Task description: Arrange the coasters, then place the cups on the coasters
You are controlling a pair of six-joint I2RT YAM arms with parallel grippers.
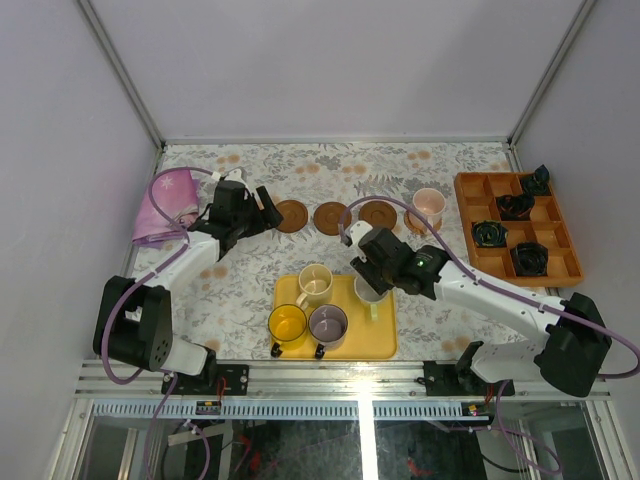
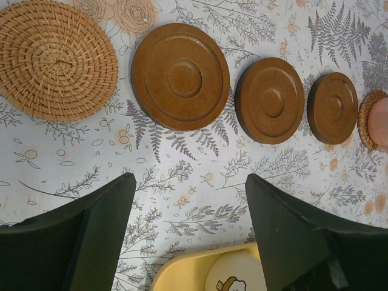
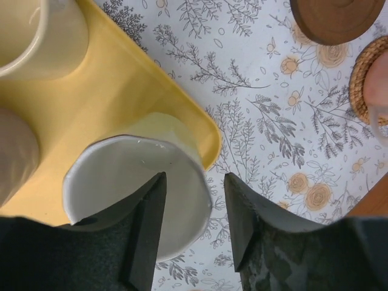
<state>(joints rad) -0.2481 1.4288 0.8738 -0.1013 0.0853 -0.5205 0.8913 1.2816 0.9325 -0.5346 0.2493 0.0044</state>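
Three brown wooden coasters lie in a row (image 2: 180, 76), (image 2: 270, 100), (image 2: 332, 107). A woven coaster (image 2: 57, 57) sits left of them, and a second woven one (image 2: 365, 119) at the right carries the pink cup (image 1: 428, 208). My left gripper (image 2: 191, 200) hangs open over bare cloth, just short of the row. On the yellow tray (image 1: 345, 345) stand the cream cup (image 1: 315, 283), the yellow cup (image 1: 287, 324) and the purple-grey cup (image 1: 328, 324). The pale green-white cup (image 3: 133, 182) stands at the tray's right corner. My right gripper (image 3: 194, 200) is open astride its wall, one finger inside, one outside.
An orange compartment box (image 1: 470, 205) with small black objects stands at the right edge. A pink cloth (image 1: 165, 205) lies at the left, next to my left arm. White walls close in the table on three sides.
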